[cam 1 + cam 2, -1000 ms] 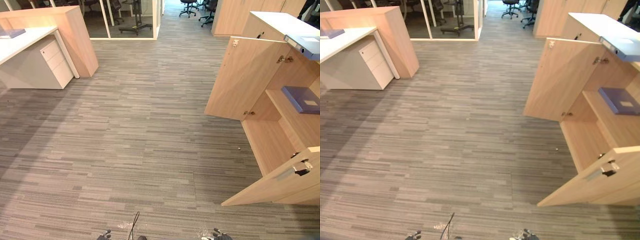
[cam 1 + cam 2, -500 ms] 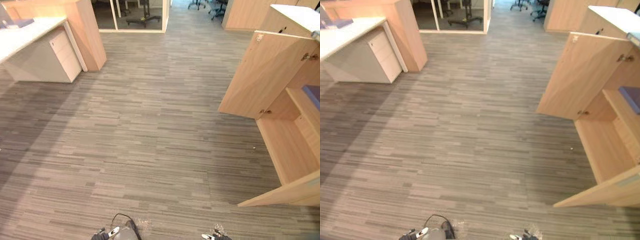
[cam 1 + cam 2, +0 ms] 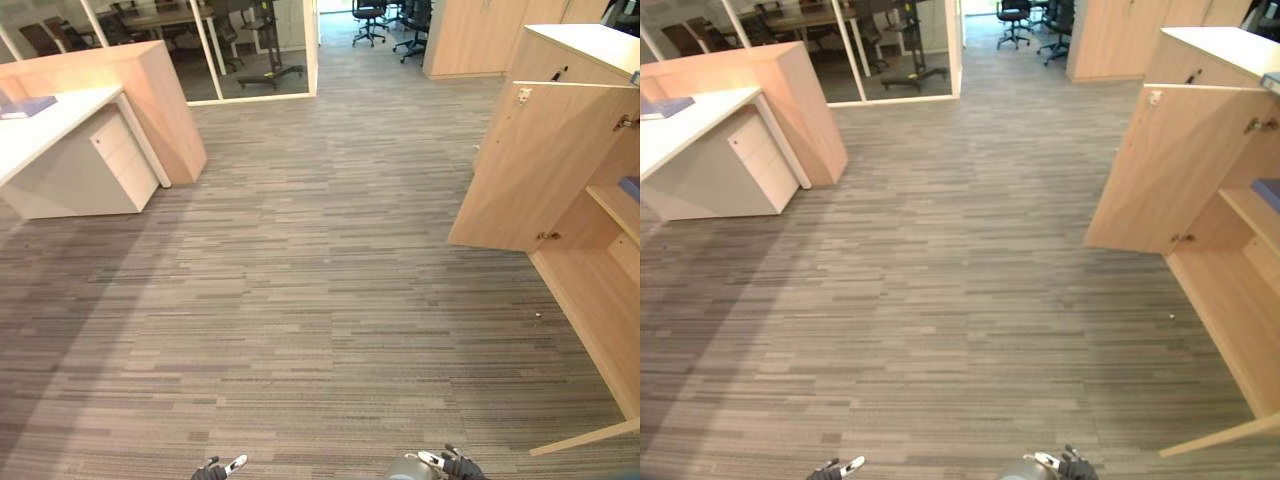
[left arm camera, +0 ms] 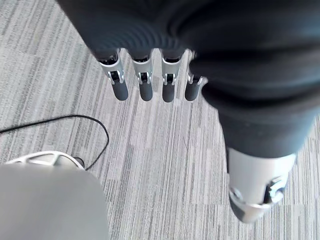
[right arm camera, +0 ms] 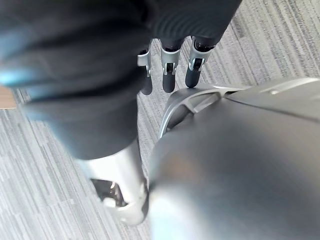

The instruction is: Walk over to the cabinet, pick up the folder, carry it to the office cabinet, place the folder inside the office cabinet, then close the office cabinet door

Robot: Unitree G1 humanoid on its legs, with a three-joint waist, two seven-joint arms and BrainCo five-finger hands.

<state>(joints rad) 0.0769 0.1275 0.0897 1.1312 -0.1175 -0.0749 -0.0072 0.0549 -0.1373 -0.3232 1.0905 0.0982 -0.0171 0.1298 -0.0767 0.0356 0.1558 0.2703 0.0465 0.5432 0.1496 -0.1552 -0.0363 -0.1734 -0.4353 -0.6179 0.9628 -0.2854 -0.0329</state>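
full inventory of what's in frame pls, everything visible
office cabinet: 1, light wood, right side, far door swung open
blue item on shelf: 1, inside the cabinet, cut off by the frame edge
desk: 1, white top, far left
drawer unit: 1, pale, under the desk
blue item on desk: 1, flat, possibly a folder
partition: 1, light wood, behind the desk
office chairs: at least two, dark, far end
carpet: grey, striped
left hand: open, empty, over carpet
right hand: open, empty
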